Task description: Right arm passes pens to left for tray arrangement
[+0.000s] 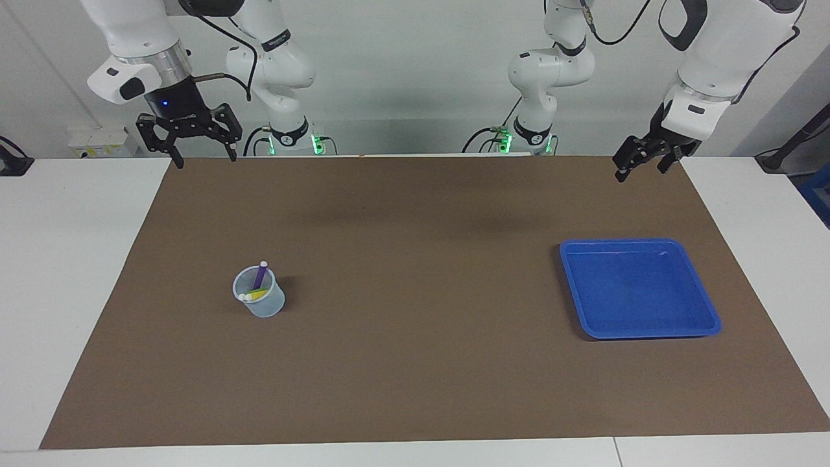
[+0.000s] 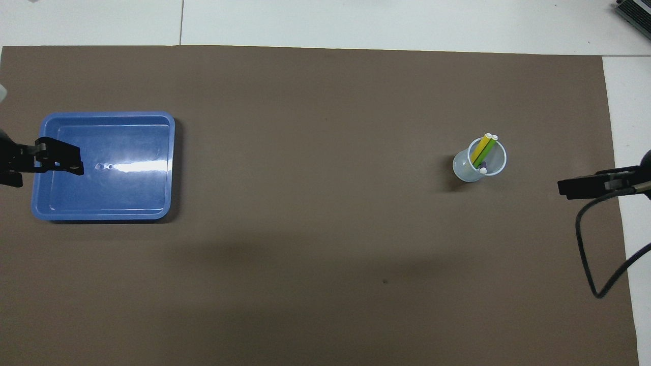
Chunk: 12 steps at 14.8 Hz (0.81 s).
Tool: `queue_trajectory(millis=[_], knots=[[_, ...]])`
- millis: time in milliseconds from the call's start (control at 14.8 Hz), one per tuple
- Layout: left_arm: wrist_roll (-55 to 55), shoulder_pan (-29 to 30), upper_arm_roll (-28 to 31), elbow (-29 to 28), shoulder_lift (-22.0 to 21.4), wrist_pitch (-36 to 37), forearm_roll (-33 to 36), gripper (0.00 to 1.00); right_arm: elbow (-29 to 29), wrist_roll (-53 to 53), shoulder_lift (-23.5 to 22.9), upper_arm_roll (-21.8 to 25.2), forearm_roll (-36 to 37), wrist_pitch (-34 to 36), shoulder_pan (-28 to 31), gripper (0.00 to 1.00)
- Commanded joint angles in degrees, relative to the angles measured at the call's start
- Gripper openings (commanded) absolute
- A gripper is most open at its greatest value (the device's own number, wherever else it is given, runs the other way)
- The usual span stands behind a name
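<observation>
Task not yet begun; nothing is held. The right gripper (image 1: pixel 203 154) hangs raised over the brown mat's (image 1: pixel 415 311) short side edge nearest the cup, at about eleven o'clock from the cup (image 1: pixel 259 293) in the facing view, fingers spread wide and empty. The left gripper (image 1: pixel 642 161) waits raised at about twelve o'clock from the tray (image 1: pixel 639 287) in that view, also open and empty. The pens (image 1: pixel 259 283) all stand leaning inside the small translucent cup toward the right arm's end of the table; purple, yellow and green barrels crowd together, pale ends up. The tray lies flat and bare toward the left arm's end, well apart from the cup. Risks, as judged: the cup looks light and unsecured, so a slanted descent or a finger catching its rim could tip it and scatter the pens. The tight bunching invites pinching two pens at once. A grip too near a pen's end could leave the left gripper little barrel to take at handover, causing a drop.
</observation>
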<state>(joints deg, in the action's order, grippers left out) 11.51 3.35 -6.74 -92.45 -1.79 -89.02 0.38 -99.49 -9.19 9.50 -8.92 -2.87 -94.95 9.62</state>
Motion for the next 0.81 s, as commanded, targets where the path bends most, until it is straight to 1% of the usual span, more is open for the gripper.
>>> queue_trajectory(millis=[0,135,270,405,675,743], knots=[[-0.88,-0.37,0.41,-0.63,-0.58,-0.55,-0.29,1.00,-0.70,1.11,0.78,-0.05,0.06,0.11,0.23,1.00],[-0.79,-0.28,0.41,-0.63,-0.67,-0.55,-0.29,1.00,-0.70,1.11,0.95,0.04,0.06,0.29,0.84,1.00],[-0.70,-0.37,0.41,-0.63,-0.58,-0.63,-0.29,1.00,-0.79,0.67,1.39,0.04,0.32,2.21,0.67,1.00],[-0.70,-0.37,0.41,-0.63,-0.67,-0.55,-0.29,1.00,-1.40,0.93,2.09,-0.05,1.20,2.05,0.05,1.00],[-0.61,-0.37,0.41,-0.63,-0.58,-0.72,-0.29,1.00,-1.58,1.11,2.10,-0.05,1.20,2.75,0.49,1.00],[-0.61,-0.37,0.41,-0.63,-0.58,-0.63,-0.29,1.00,-2.54,1.37,2.18,-0.05,1.11,2.75,0.14,1.00]])
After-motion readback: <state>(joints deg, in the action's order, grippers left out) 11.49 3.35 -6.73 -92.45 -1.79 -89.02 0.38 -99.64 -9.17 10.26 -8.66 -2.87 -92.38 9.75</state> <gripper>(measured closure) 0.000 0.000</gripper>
